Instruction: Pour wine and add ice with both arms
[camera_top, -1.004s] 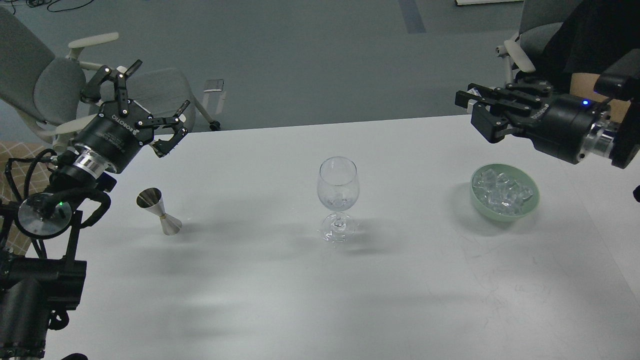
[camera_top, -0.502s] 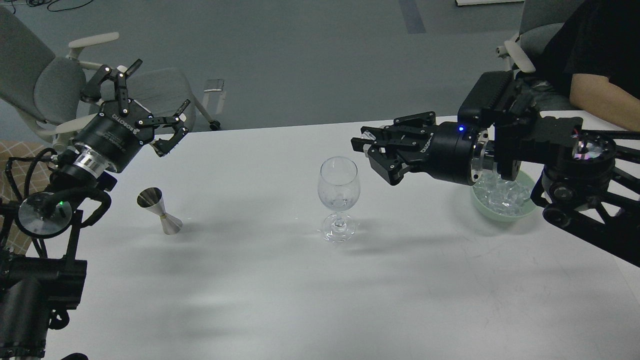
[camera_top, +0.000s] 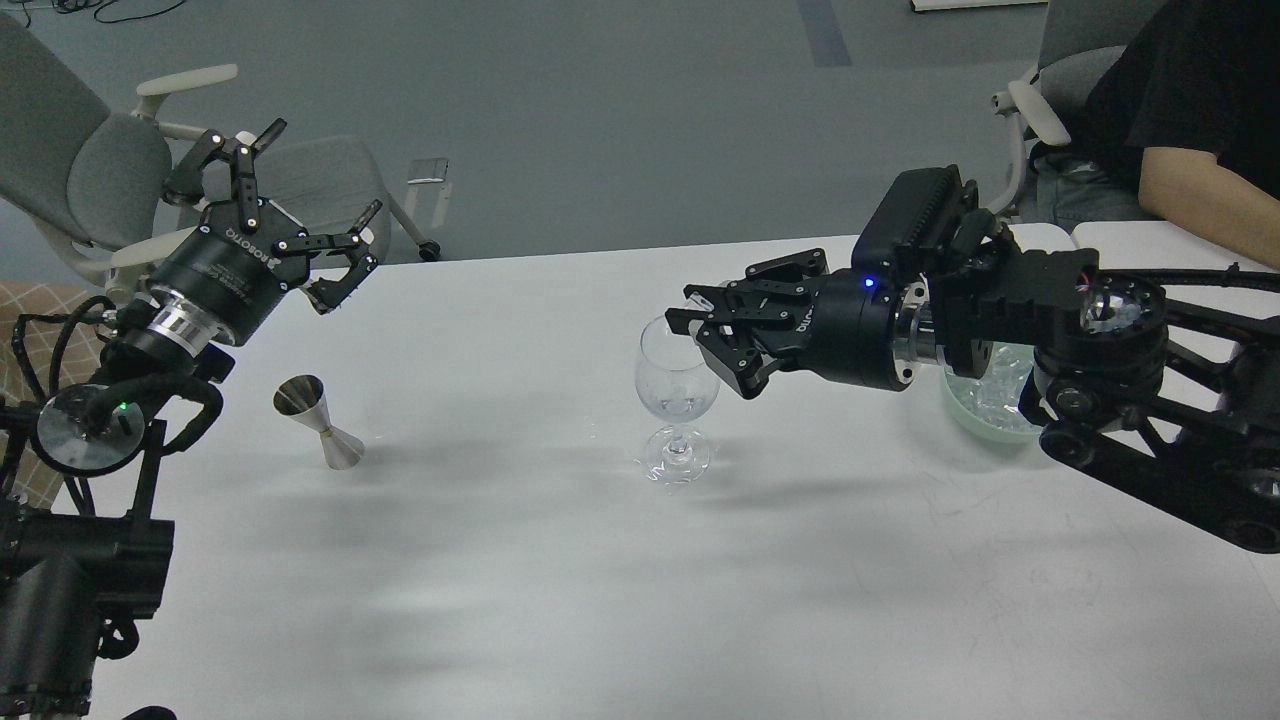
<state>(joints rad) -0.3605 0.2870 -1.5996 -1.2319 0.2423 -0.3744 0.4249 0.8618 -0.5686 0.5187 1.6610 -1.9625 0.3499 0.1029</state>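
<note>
A clear wine glass (camera_top: 677, 385) stands upright mid-table, with a little ice in the bottom of its bowl. My right gripper (camera_top: 688, 322) is level with the glass rim, its fingertips over the rim's right side. The fingers are nearly together, pinching a small clear ice cube that is hard to tell apart from the glass. A pale green bowl (camera_top: 975, 425) of ice (camera_top: 985, 395) sits to the right, mostly hidden behind my right wrist. My left gripper (camera_top: 300, 205) is open and empty, raised over the table's far left edge.
A steel jigger (camera_top: 318, 420) stands on the white table (camera_top: 560, 580) below my left gripper. Grey office chairs (camera_top: 100, 170) stand behind the table on the left. A seated person's arm (camera_top: 1200, 190) rests at the far right corner.
My right arm has swept left from above the bowl to the rim of the wine glass and dropped slightly. The left arm, glass and jigger have not moved.
</note>
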